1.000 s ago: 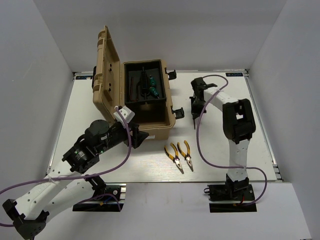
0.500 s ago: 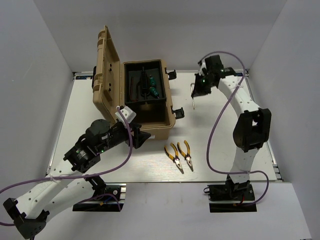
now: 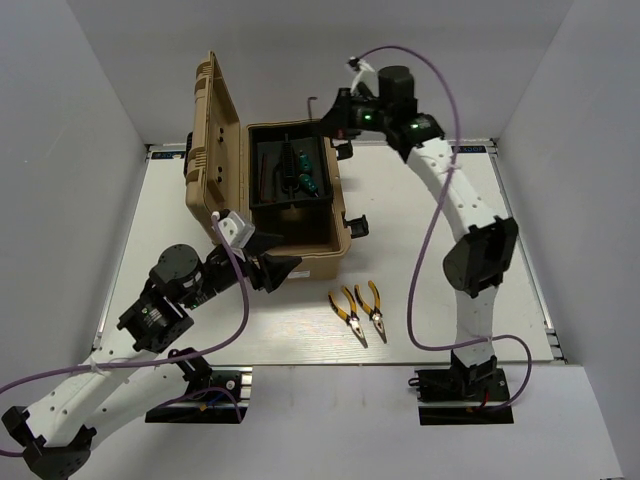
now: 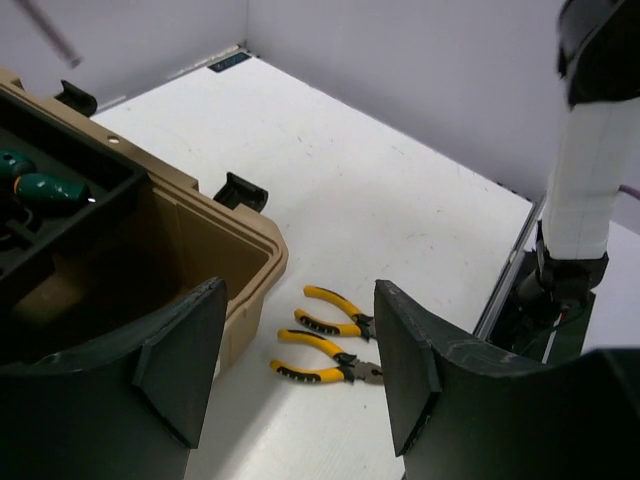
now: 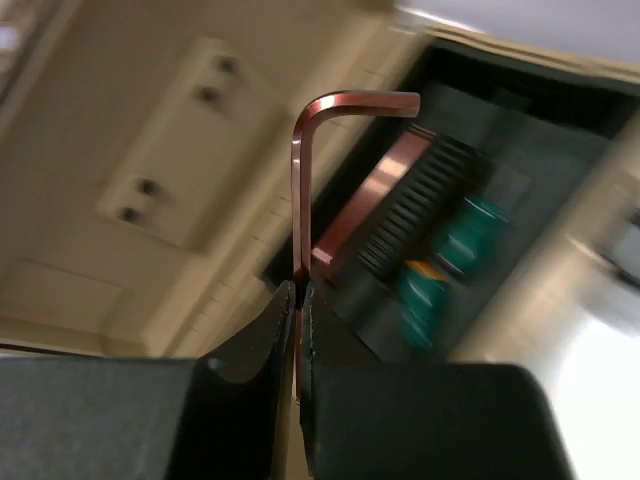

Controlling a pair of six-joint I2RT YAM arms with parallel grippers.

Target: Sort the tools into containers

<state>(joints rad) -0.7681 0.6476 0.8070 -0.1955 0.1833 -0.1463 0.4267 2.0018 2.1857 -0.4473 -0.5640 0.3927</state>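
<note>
Top view: right end effector clamps a dark L-shaped hex key above the open tan ribbed toolbox.
Left wrist view: left end effector open, empty; two yellow-handled pliers lie on the white bench.
Right wrist view: closed jaws pinch the key's long leg.

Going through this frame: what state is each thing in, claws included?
toolbox, lid open, standing upright
hex key, pinched in the right claw, off the table
pliers, both lying loose on the table
green-handled screwdriver, lying inside the toolbox
left claw, open, empty
right claw, shut on the hex key
</note>
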